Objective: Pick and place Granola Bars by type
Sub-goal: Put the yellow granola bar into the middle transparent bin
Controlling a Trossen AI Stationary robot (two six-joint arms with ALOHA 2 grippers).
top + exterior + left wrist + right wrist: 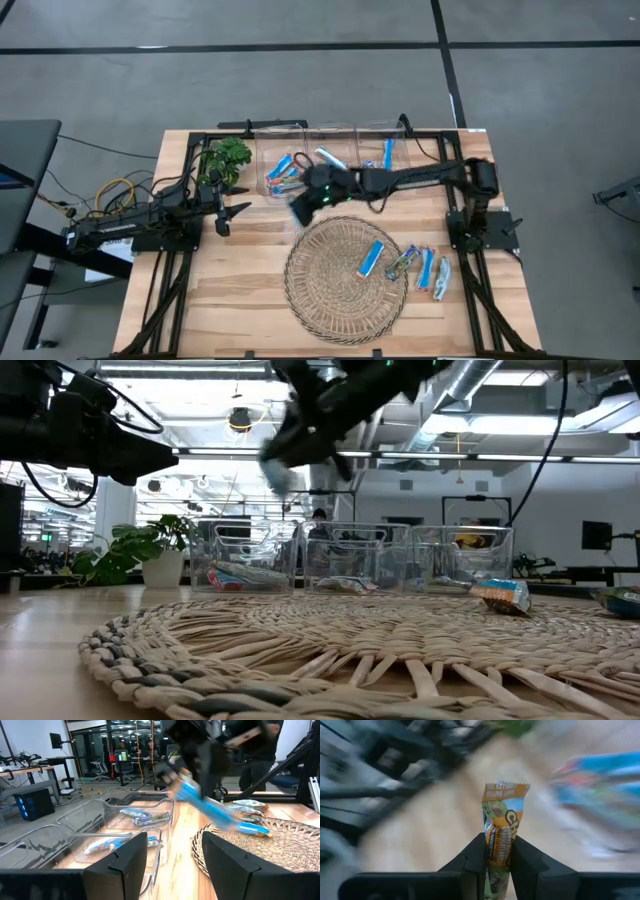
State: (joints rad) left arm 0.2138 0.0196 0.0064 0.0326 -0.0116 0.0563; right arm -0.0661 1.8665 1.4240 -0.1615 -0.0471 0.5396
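granola bar (501, 831) clamped in the right tool (496, 851), wrapper orange, green and tan with print, crimped end sticking straight out past the fingertips, long axis in line with the tool. the right tool (310, 200) is up off the counter (250, 260), over the gap between the wicker mat (330, 290) and the row of clear bins (300, 135), nearest the leftmost bin (278, 165). from the low view it hangs well above the bin rims. my read: bar is mid-carry and the drop turns on which bin lies under it; the leftmost bin sits just beyond the tool, away from the mat, and already holds blue and mixed-colour bars. one bright blue bar (371, 259) lies on the mat, a few more bars (430, 270) on the counter just beside the mat's right edge. left tool (228, 212) waits near the plant (225, 160), fingers spread apart, holding nothing, well apart from the mat. right arm clearly nearer to the bins.
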